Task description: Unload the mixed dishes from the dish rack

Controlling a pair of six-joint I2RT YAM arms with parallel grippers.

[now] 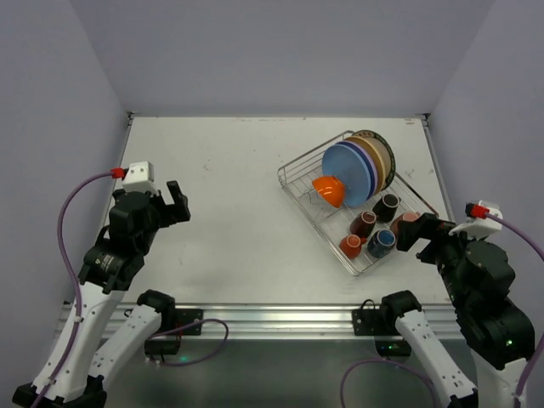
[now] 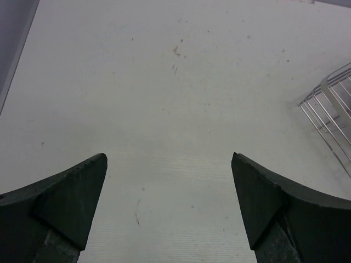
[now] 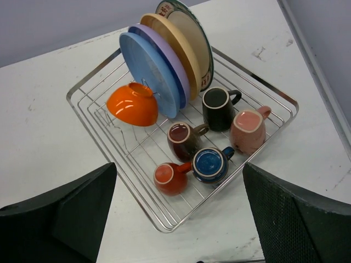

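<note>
One dish rack [image 3: 163, 226] sits ahead of the right gripper [image 3: 180, 167], holding ten dishes in all. Four are round plates, in a row at the side of the rack farthest from that gripper: one blue plate [image 3: 149, 71], one lavender plate [image 3: 176, 68], one tan plate [image 3: 184, 55] and one white plate with a dark patterned rim [image 3: 193, 39]. One orange bowl [image 3: 133, 104] lies ahead and to the gripper's left. Five small mugs stand nearest the gripper: one black mug [image 3: 218, 109], one brown mug [image 3: 184, 139], one blue mug [image 3: 209, 164], one orange mug [image 3: 169, 178] and one pinkish mug [image 3: 248, 130]. With the left gripper [image 2: 169, 156] there are two grippers, each with two fingers, over one bench [image 1: 229, 212]
</note>
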